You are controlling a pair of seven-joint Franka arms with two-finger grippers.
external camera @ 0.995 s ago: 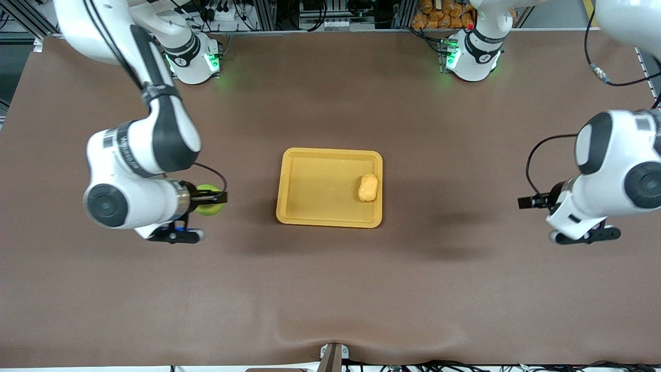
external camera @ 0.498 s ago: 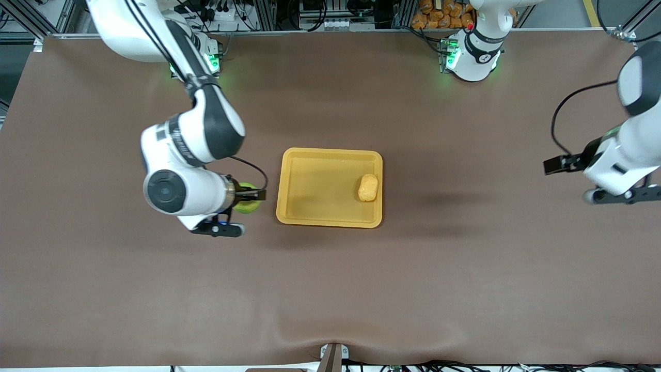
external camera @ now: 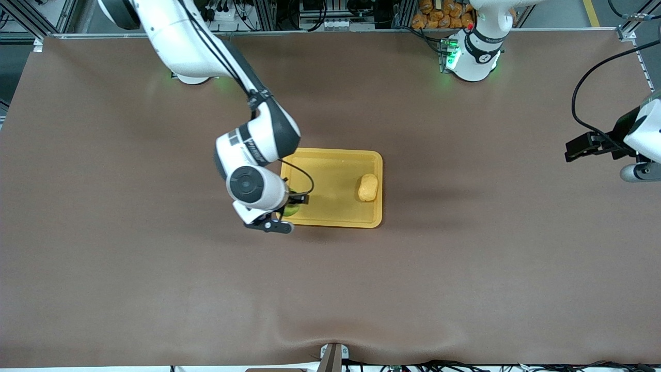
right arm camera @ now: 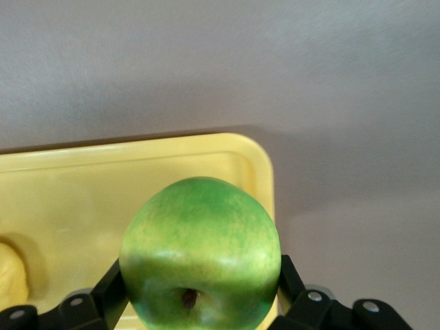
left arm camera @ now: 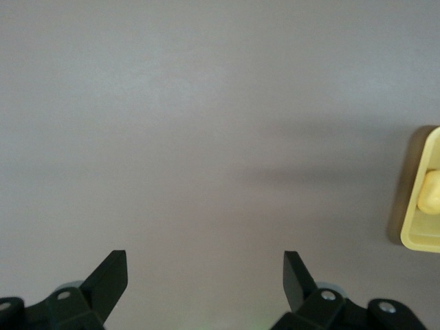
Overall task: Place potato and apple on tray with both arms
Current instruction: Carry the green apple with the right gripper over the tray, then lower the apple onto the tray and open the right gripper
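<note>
The yellow-orange tray [external camera: 330, 155] lies at mid-table. The yellow-tan potato [external camera: 367, 187] lies in it, toward the left arm's end; it also shows in the left wrist view [left arm camera: 431, 192] and the right wrist view [right arm camera: 10, 271]. My right gripper [external camera: 293, 204] is shut on the green apple [external camera: 290, 210] and holds it over the tray's corner at the right arm's end, on the side nearer the front camera. The right wrist view shows the apple [right arm camera: 200, 265] between the fingers, above the tray's corner [right arm camera: 258, 172]. My left gripper [left arm camera: 205, 275] is open and empty, up over bare table at the left arm's end.
The brown mat [external camera: 330, 289] covers the whole table. The tray's edge [left arm camera: 419, 185] shows in the left wrist view. A black cable [external camera: 583, 93] hangs by the left arm's wrist.
My right arm has carried the apple from the right arm's end of the table to over the tray's corner. My left arm has drawn away from the tray toward the table's end.
</note>
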